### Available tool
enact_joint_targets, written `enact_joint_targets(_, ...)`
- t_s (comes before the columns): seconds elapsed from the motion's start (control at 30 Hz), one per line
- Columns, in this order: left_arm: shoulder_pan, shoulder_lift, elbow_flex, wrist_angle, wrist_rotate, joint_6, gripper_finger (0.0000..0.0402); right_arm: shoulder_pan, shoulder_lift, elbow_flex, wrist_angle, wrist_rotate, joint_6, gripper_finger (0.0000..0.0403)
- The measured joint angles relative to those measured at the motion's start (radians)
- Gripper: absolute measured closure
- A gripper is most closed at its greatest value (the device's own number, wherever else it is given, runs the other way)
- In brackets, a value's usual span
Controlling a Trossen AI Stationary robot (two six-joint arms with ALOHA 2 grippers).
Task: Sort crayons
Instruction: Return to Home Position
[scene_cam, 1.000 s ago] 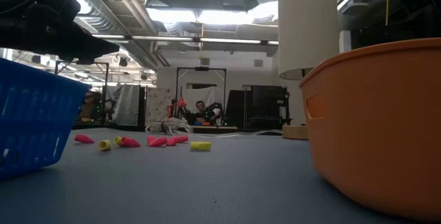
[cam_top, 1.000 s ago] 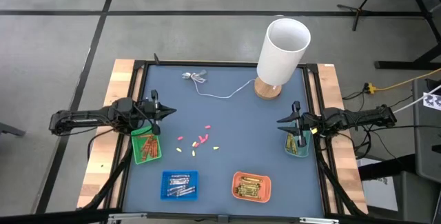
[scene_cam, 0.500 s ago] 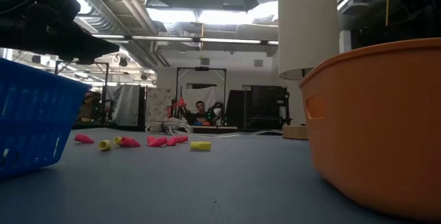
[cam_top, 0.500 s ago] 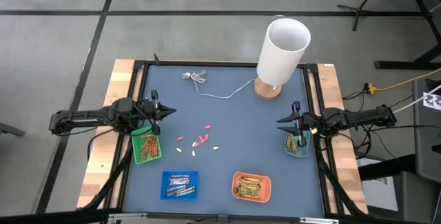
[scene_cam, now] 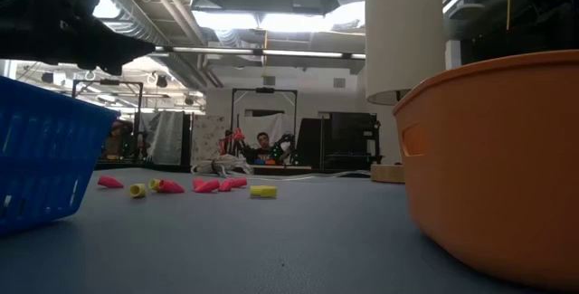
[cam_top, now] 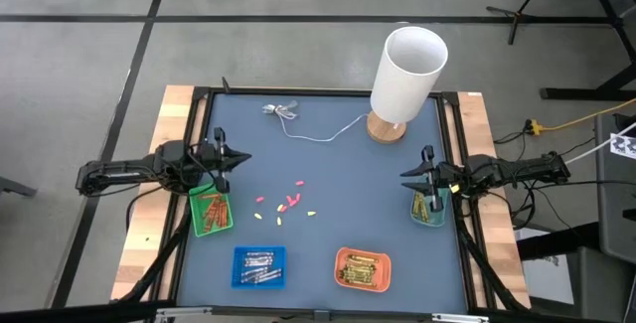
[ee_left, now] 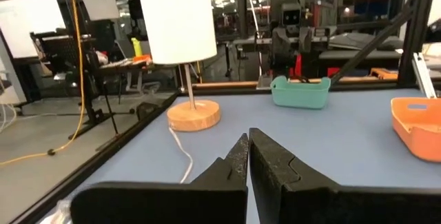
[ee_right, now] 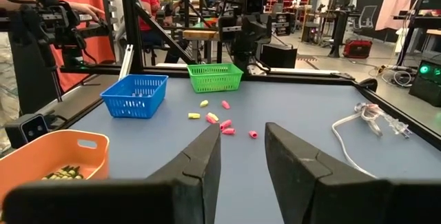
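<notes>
Several loose pencil-cap erasers in pink and yellow lie scattered on the blue table top near its middle; they also show in the low view (scene_cam: 206, 185) and the right wrist view (ee_right: 222, 124). My left gripper (cam_top: 243, 160) hovers shut near the table's left edge, above the green tray (cam_top: 211, 214), pointing level toward the right. My right gripper (cam_top: 405, 176) hovers open near the right edge, above the teal tray (cam_top: 429, 207), pointing level toward the left, with nothing between its fingers (ee_right: 200, 156). Both stand well clear of the loose erasers.
A blue tray (cam_top: 259, 266) and an orange tray (cam_top: 363, 268), both holding crayons, stand near the front edge. A white lamp (cam_top: 407, 70) on a wooden base stands at the back right, its thin white cable (cam_top: 318, 134) trailing to a plug at the back. People show in the room beyond.
My left arm has risen slightly; in the low view its dark outline sits higher than before. Its gripper has stayed shut. The erasers have not moved.
</notes>
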Motion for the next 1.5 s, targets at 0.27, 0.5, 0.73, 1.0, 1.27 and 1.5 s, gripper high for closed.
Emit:
enact_joint_targets(0.27, -0.001, 0.000, 0.000, -0.001, -0.001, 0.000, 0.0401, -0.019, 0.000, 0.000, 0.000, -0.004, 0.000, 0.0292)
enact_joint_targets(0.5, -0.001, 0.000, 0.000, 0.000, -0.001, 0.000, 0.0401, -0.105, 0.000, 0.000, 0.000, -0.004, 0.000, 0.0292)
enact_joint_targets(0.73, -0.001, 0.000, 0.000, 0.000, -0.001, 0.000, 0.0401, -0.111, 0.000, 0.000, 0.000, -0.001, 0.000, 0.0292)
enact_joint_targets(1.0, -0.001, 0.000, 0.000, 0.000, -0.001, 0.000, 0.0401, -0.111, 0.000, 0.000, 0.000, -0.001, 0.000, 0.0292)
enact_joint_targets(1.27, -0.001, 0.000, 0.000, 0.000, -0.001, 0.000, 0.0401, -0.111, 0.000, 0.000, 0.000, -0.001, 0.000, 0.0292)
enact_joint_targets(1.5, -0.001, 0.000, 0.000, 0.000, -0.001, 0.000, 0.0401, -0.111, 0.000, 0.000, -0.001, -0.001, 0.000, 0.0292)
